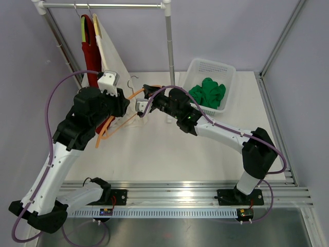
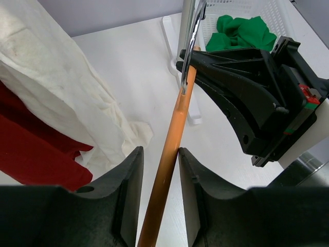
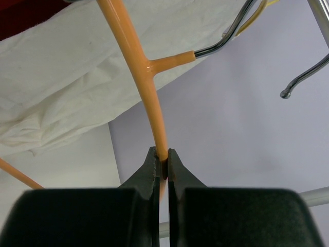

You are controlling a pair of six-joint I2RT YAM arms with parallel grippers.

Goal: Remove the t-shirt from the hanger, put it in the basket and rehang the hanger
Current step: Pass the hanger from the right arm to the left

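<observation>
An orange hanger point(image 3: 144, 77) with a metal hook is off the rail and held above the table. No t-shirt hangs on it. My right gripper point(image 3: 162, 154) is shut on the hanger's orange wire just below the neck joint point(image 1: 146, 92). My left gripper point(image 2: 160, 153) straddles another orange bar of the hanger point(image 2: 172, 134). Its jaws stand narrowly apart: the right finger touches the bar and a slim gap shows on the left.
A red garment point(image 1: 88, 49) and a cream one point(image 1: 110, 51) hang from the rail point(image 1: 103, 5) at the back left. The rack's upright pole point(image 1: 170, 46) stands mid-table. A white basket point(image 1: 226, 69) holding green cloth point(image 1: 208, 92) sits at the back right.
</observation>
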